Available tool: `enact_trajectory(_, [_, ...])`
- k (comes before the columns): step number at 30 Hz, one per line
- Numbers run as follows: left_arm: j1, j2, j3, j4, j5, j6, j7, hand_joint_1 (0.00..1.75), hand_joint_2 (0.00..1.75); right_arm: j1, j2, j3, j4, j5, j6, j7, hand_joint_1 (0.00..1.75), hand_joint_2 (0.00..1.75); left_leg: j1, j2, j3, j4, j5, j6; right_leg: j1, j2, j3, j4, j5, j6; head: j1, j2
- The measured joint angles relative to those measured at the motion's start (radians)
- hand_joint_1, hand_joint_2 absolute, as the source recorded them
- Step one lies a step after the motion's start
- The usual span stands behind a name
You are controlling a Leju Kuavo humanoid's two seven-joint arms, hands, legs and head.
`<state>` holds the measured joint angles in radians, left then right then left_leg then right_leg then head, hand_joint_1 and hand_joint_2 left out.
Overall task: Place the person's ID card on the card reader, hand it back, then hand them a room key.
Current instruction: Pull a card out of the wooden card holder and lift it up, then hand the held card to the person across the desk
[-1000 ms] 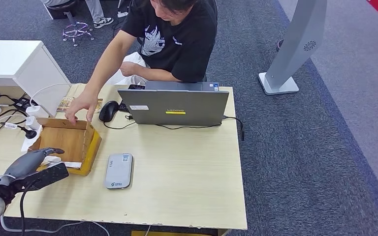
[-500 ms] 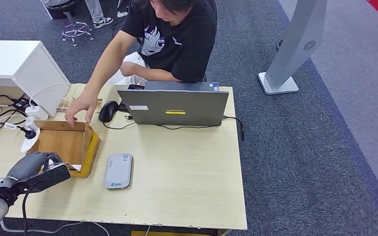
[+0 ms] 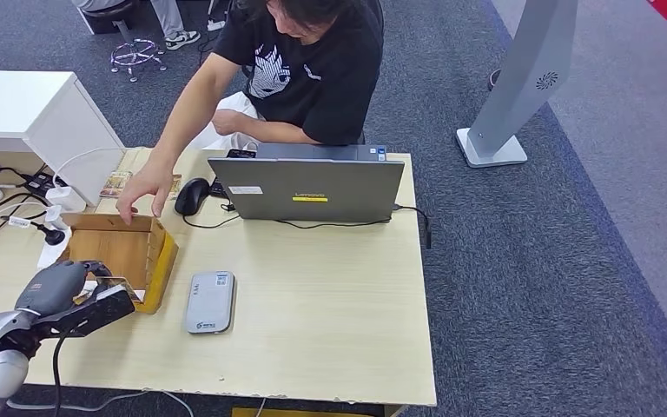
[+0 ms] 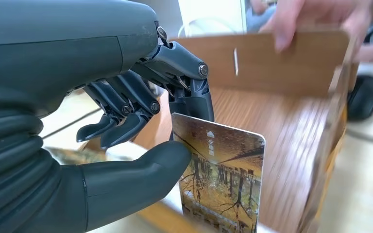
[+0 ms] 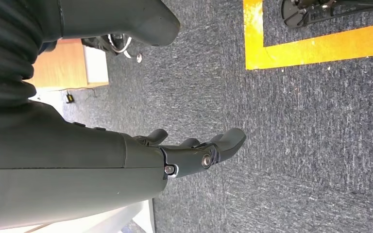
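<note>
The left hand [image 4: 141,141] pinches a card [image 4: 221,182] between thumb and fingers, just at the near edge of the wooden box [image 3: 126,248] on the desk [image 3: 330,321]. In the head view the card [image 3: 113,285] sits at the tip of that hand [image 3: 69,291], over the box's front rim. It carries an autumn-tree print, so I take it for a room key and not the ID, though that is a guess.

The card looks thin, light and stiff, with a glossy face that could slide out of smooth pads. The thumb holds one long edge only, so most of the card hangs free; a grip nearer the middle would be steadier, but it would leave the person less to grab.

A person's hand [image 3: 143,193] rests on the box's far wall, steadying it. The grey reader [image 3: 209,301] lies flat on the desk, just beside the box, nothing on it.

The right hand [image 5: 189,150] hangs over carpet, fingers loosely apart, holding nothing.
</note>
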<state>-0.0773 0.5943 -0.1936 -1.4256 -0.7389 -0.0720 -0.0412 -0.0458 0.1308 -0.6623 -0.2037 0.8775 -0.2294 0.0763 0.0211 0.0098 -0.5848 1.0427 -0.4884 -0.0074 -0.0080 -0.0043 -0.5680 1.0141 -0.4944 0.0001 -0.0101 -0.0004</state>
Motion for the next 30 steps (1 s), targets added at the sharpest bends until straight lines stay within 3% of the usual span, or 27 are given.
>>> enact_trajectory(10, [-0.025,-0.043,0.003,0.0,-0.028,0.037,-0.001,1.75,1.75,0.0,0.0,-0.011,0.0,0.002,-0.001,0.0,0.0,1.75,0.0,0.0,0.0,0.0,0.0,0.0,0.0,0.0,0.0,0.0,0.0,0.0,0.0,0.0])
enact_trajectory(21, [-0.131,-0.161,0.032,-0.019,-0.284,0.32,0.008,1.75,1.75,-0.003,0.0,-0.025,0.0,0.035,-0.006,-0.004,0.0,1.75,0.0,-0.002,0.0,0.0,0.0,0.001,0.0,-0.002,0.001,0.0,0.001,0.0,0.0,0.0])
enact_trajectory(25, [-0.156,-0.173,0.05,-0.037,-0.36,0.416,0.007,1.75,1.75,-0.004,0.0,-0.031,0.0,0.043,-0.012,0.0,0.0,1.75,0.0,-0.002,0.0,0.0,0.0,0.0,0.0,-0.002,0.0,0.0,0.001,0.0,0.0,0.0])
enact_trajectory(30, [-0.217,-0.156,0.099,-0.094,-0.423,0.493,0.012,1.75,1.75,-0.004,0.0,-0.038,0.0,0.053,-0.019,0.002,0.0,1.75,0.0,-0.002,0.0,0.0,0.001,0.0,0.0,-0.002,0.0,0.0,0.001,0.0,0.0,0.0])
